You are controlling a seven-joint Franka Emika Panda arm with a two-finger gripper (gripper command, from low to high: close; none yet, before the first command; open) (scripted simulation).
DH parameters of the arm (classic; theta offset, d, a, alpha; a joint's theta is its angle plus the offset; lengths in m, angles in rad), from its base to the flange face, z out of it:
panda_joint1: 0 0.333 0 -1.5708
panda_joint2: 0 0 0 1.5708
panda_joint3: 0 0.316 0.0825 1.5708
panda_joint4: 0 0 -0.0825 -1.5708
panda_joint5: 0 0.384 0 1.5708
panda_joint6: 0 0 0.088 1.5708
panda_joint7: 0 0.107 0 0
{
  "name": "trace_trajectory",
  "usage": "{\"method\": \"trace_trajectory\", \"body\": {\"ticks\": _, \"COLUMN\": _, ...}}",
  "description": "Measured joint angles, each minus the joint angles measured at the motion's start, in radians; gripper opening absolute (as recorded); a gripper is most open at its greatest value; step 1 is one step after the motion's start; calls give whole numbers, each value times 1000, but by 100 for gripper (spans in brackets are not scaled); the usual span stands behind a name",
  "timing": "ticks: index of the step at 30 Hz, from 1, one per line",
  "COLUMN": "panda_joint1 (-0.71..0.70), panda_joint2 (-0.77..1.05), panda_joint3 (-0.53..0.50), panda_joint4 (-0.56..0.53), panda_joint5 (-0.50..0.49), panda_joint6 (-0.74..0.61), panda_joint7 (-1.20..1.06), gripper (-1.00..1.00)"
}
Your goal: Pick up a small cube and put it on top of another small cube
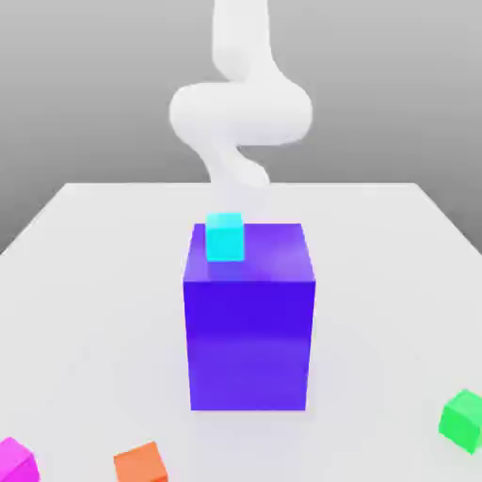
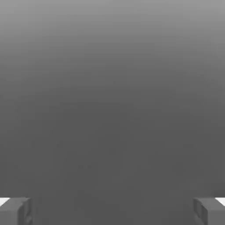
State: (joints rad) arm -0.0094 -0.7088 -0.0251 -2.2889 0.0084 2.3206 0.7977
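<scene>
Pink cube (image 1: pixel 16 461), the small one to be lifted, sits on the white table (image 1: pixel 94 282) at the near corner on the exterior view's left, with nothing gripping it, so by my judgement the task has hardly begun: the pick, the carry and the stacking are all left to do. The gripper (image 2: pixel 112 211) has its two fingers (image 2: pixel 15 212) spread wide apart with nothing between them, and it faces only plain grey background. The white arm (image 1: pixel 240 108) rises behind the big block, well apart from the pink cube. Counting what is on the table: one big purple-blue block (image 1: pixel 249 329) in the middle; one small cyan cube (image 1: pixel 225 235) resting on the block's top near its left edge; one small pink cube; one small orange cube (image 1: pixel 139 463) just beside the pink one along the near edge; one small green cube (image 1: pixel 462 420) near the exterior view's right. That makes four small cubes and one large block.
</scene>
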Motion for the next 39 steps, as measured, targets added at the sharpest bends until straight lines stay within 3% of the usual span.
{"method": "trace_trajectory", "body": {"ticks": 19, "panda_joint1": -98, "panda_joint2": 695, "panda_joint3": -193, "panda_joint4": 86, "panda_joint5": 128, "panda_joint6": 153, "panda_joint7": -66, "gripper": 0}}
{"method": "trace_trajectory", "body": {"ticks": 31, "panda_joint1": -222, "panda_joint2": 1130, "panda_joint3": -234, "panda_joint4": 140, "panda_joint5": 205, "panda_joint6": 250, "panda_joint7": -105, "gripper": 0}}
{"method": "trace_trajectory", "body": {"ticks": 35, "panda_joint1": -265, "panda_joint2": 1275, "panda_joint3": -197, "panda_joint4": 171, "panda_joint5": 249, "panda_joint6": 340, "panda_joint7": -135, "gripper": 0}}
{"method": "trace_trajectory", "body": {"ticks": 36, "panda_joint1": -273, "panda_joint2": 1303, "panda_joint3": -186, "panda_joint4": 178, "panda_joint5": 259, "panda_joint6": 361, "panda_joint7": -142, "gripper": -100}}
{"method": "trace_trajectory", "body": {"ticks": 39, "panda_joint1": -273, "panda_joint2": 1303, "panda_joint3": -186, "panda_joint4": 178, "panda_joint5": 259, "panda_joint6": 360, "panda_joint7": -142, "gripper": -100}}
